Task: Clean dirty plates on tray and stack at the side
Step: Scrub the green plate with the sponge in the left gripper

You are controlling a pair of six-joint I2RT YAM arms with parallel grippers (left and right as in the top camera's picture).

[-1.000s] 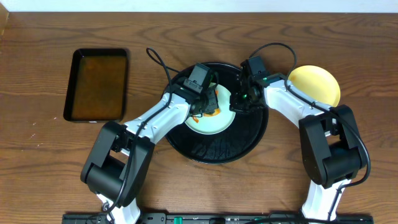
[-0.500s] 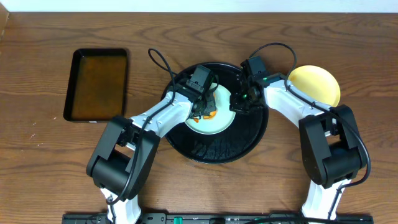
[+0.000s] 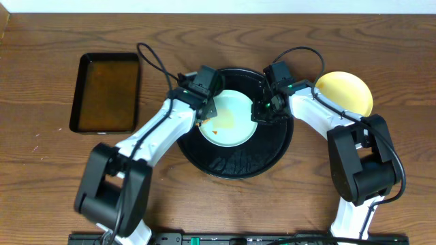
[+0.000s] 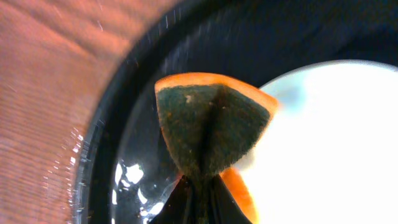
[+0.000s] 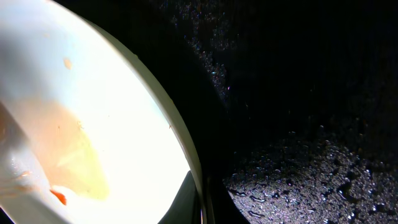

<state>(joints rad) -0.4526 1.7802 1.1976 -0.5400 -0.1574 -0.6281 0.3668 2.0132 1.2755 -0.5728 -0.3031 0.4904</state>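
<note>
The mint-white plate (image 3: 230, 124) lies flat on the tray (image 3: 238, 163), with sauce smeared near its centre. Being round, it has no long axis. The left hand (image 3: 206, 111) is at the plate's left edge, pinching a folded sponge (image 4: 208, 127), so the smear lies just to its right. The right hand (image 3: 259, 113) is clamped on the right rim. A yellow plate (image 3: 347, 92) sits apart on the counter (image 3: 54, 170).
</note>
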